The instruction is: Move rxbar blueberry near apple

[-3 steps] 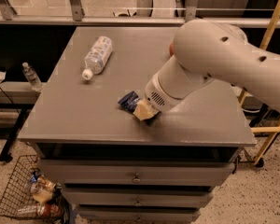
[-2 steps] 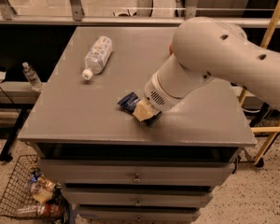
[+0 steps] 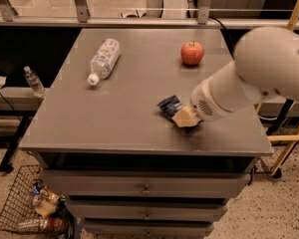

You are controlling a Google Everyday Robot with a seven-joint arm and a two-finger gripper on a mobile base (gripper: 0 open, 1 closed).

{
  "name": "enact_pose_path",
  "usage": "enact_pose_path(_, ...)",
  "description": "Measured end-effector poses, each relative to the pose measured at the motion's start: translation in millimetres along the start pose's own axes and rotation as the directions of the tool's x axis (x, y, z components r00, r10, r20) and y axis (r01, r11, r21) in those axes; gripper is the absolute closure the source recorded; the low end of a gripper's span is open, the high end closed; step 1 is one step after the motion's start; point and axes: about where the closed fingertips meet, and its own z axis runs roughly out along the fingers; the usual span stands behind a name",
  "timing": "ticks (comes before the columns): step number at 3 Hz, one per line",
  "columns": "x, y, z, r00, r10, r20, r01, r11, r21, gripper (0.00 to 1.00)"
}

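Observation:
The rxbar blueberry (image 3: 169,106), a dark blue wrapper, sits just above the grey table top (image 3: 114,123) at the front right. My gripper (image 3: 185,117) is shut on its right end, and the white arm reaches in from the right. The bar's left end sticks out past the tan fingertips (image 3: 187,118). The red apple (image 3: 192,53) stands at the back right of the table, well behind the bar and apart from it.
A clear plastic water bottle (image 3: 104,59) lies on its side at the back left of the table. Drawers sit below the front edge. A small bottle (image 3: 34,81) stands on a ledge at left. A wire basket (image 3: 27,203) is on the floor, and a wooden frame (image 3: 289,138) stands at right.
My gripper has moved to the right with the bar in it. The arm has swung aside, so the apple now shows. The bottle has not moved.

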Motion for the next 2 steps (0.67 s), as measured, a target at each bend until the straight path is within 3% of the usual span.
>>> enact_pose_path(1,29.7,-37.7,-43.3,0.993,0.073,0.089,-0.081,0.9924,0.093,1.0)
enact_pose_path(2,47.3,-60.0,-73.9,0.983,0.103,0.153,-0.124,0.983,0.135,1.0)
